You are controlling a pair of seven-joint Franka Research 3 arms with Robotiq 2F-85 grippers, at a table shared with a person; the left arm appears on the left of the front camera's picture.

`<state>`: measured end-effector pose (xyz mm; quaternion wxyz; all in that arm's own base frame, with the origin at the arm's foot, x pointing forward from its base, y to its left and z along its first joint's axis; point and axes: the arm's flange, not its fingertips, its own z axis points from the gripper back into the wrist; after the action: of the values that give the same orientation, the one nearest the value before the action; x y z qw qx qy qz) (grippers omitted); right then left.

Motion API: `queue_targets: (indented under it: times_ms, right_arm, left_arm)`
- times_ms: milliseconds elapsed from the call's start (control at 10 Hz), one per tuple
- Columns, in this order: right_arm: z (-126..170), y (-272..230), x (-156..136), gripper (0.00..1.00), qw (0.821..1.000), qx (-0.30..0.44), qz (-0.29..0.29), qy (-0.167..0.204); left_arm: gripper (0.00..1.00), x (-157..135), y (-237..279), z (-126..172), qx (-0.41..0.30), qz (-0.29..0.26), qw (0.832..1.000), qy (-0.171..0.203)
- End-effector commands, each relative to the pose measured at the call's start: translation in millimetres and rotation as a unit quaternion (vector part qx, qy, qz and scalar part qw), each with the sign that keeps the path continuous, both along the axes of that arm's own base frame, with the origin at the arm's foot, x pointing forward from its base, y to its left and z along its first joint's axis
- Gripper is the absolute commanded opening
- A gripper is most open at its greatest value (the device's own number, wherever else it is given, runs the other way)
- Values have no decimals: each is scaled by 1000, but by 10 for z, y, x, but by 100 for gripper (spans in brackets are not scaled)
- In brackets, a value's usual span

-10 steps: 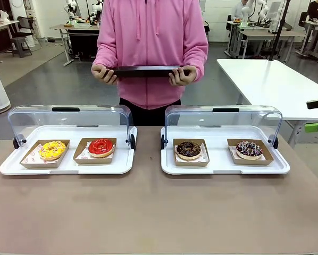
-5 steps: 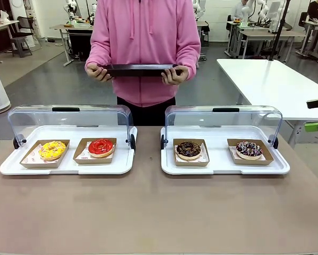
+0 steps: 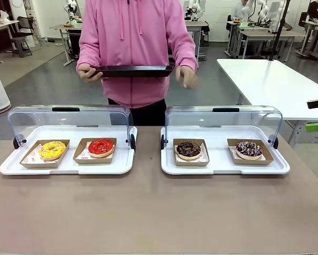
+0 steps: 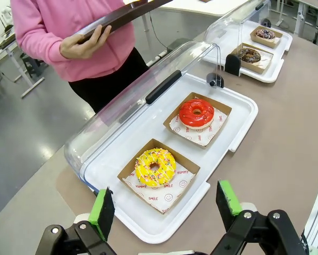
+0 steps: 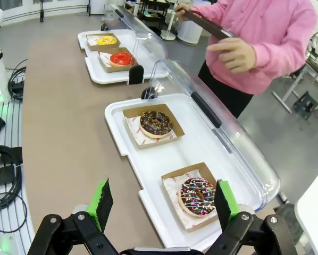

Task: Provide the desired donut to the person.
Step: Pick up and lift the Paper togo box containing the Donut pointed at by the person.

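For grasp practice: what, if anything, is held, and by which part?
The left gripper and right gripper hold nothing. One hand of the person grips the dark tray by one end.

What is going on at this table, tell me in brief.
A person in a pink hoodie stands at the far side, holding a dark tray in one hand, the other hand free beside it. Four donuts sit untouched in card trays: the yellow donut and red donut in the left display case, the chocolate donut and sprinkled donut in the right display case, clear lids tipped back. The left gripper and right gripper hang open, holding nothing.
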<state>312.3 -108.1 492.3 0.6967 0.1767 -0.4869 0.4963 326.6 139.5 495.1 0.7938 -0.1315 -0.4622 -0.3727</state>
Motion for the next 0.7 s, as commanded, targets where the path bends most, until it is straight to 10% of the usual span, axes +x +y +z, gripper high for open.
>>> queue_targets:
  times_ms: [0,600]
  right_arm:
    - [-15,1,46,100,1000,9,5,-13]
    - [-15,1,46,100,1000,9,5,-13]
  left_arm:
    - [100,-2,8,-5,-2,-3,1000,0]
    - [100,-2,8,-5,-2,-3,1000,0]
